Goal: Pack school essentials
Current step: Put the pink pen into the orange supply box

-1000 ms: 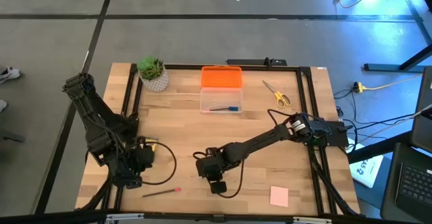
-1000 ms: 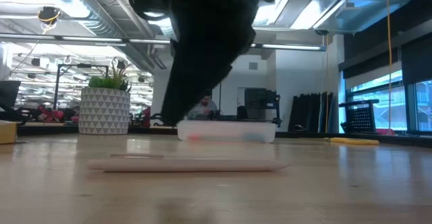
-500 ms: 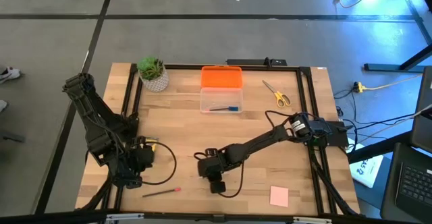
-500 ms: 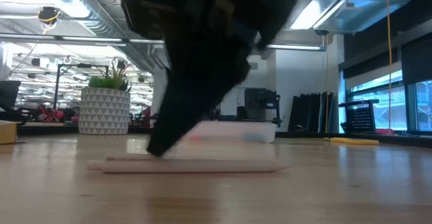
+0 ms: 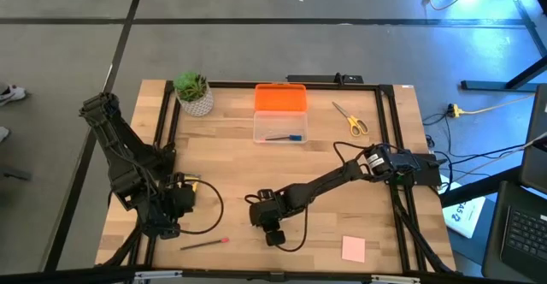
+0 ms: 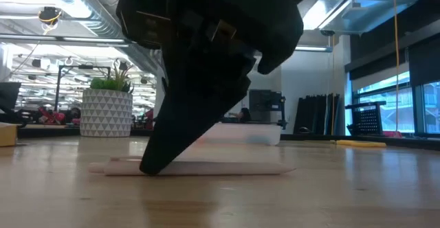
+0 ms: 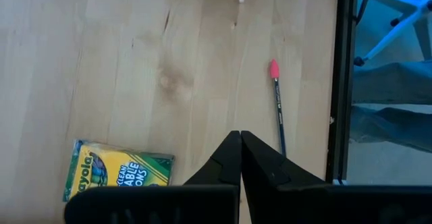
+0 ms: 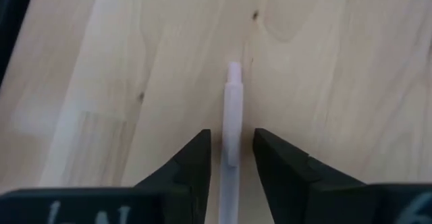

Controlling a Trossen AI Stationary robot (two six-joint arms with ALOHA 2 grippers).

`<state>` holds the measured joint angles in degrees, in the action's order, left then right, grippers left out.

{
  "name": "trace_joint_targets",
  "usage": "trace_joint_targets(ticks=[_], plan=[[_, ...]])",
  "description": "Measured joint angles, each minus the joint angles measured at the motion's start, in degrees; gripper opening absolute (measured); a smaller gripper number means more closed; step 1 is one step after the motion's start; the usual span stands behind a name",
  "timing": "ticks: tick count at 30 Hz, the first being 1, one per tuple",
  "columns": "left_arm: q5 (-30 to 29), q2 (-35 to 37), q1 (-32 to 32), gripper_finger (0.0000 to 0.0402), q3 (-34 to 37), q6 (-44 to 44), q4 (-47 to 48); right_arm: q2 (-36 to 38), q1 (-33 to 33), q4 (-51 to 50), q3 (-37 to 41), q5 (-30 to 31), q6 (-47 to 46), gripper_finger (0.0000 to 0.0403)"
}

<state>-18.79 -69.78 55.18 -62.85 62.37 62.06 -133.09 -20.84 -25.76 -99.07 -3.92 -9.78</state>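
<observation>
- Currently right claw [image 8: 229, 158] is down at the bench [image 5: 342, 139], fingers [image 8: 194, 158] partly spread, straddling the pale thin stick [image 8: 233, 113]; can't tell if the pads actually touch it.
- Low view: the stick [image 6: 206, 167] lies flat on the wood, a finger tip of that claw at one end.
- Landmark = clear case with orange lid [image 5: 280, 113]: right claw [image 5: 273, 233] well in front of it, near the front edge.
- Left claw [image 7: 239, 158] pressed together, holding nothing, front-left of the case.
- Red-tipped pencil [image 5: 205, 243] front-left of the case, just beside the left claw; crayon box [image 7: 118, 170] close by.
- Yellow-handled scissors [image 5: 351, 120] right of the case; pink note pad [image 5: 353, 248] far front-right.
- Small blue piece [image 5: 295, 136] and dark pen [image 5: 275, 137] inside the case.
- Potted plant [image 5: 194, 93] left of it.
</observation>
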Motion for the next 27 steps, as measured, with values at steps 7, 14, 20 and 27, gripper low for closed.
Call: trace_joint_targets(ticks=[7,14,20,27], plan=[[-0.02,0.0,0.0,0.0,0.0,0.0,0.0,-0.1,-0.02,-0.13,0.0,2.55,0.71,0.0063],[-0.02,0.0,0.0,0.0,0.0,0.0,0.0,-0.12,0.0,0.39,-0.09,2.77,1.33,0.0013],[-0.02,0.0,0.0,0.0,0.0,0.0,0.0,-0.18,0.0,-0.05,-0.46,2.84,1.11,0.0016],[-0.04,0.0,0.0,0.0,0.0,0.0,0.01,-0.36,0.0,-0.48,-1.2,2.88,1.21,0.0013]])
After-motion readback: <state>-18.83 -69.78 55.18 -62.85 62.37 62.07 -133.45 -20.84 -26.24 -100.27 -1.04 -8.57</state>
